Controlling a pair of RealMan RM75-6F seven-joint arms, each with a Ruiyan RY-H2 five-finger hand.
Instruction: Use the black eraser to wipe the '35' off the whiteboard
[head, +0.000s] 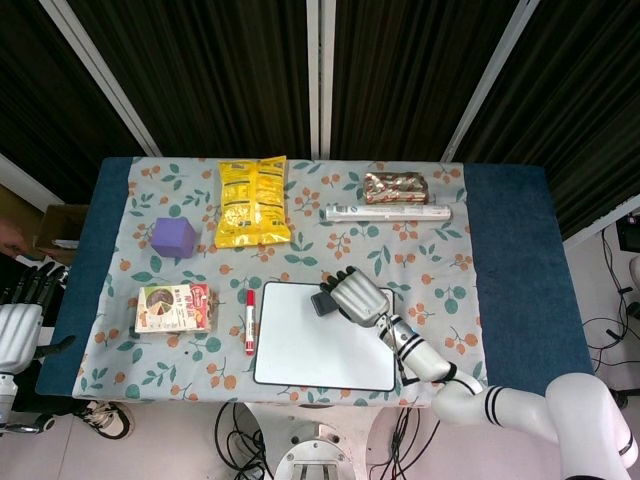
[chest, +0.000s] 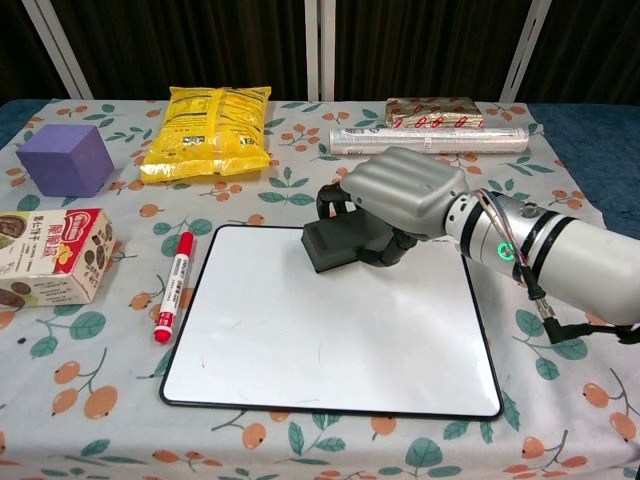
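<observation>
The whiteboard (chest: 320, 340) (head: 315, 345) lies flat near the table's front edge, and its surface shows no writing. My right hand (chest: 400, 195) (head: 358, 296) grips the black eraser (chest: 335, 245) (head: 323, 302) and holds it down on the board's far edge, near the top middle. The hand covers most of the eraser's right end. My left hand (head: 20, 320) hangs off the table's left side in the head view, fingers spread, holding nothing.
A red marker (chest: 172, 285) lies just left of the board, with a snack box (chest: 50, 255) further left. A purple cube (chest: 65, 160), yellow bag (chest: 210, 120), white tube (chest: 430, 140) and foil packet (chest: 432, 110) sit along the back.
</observation>
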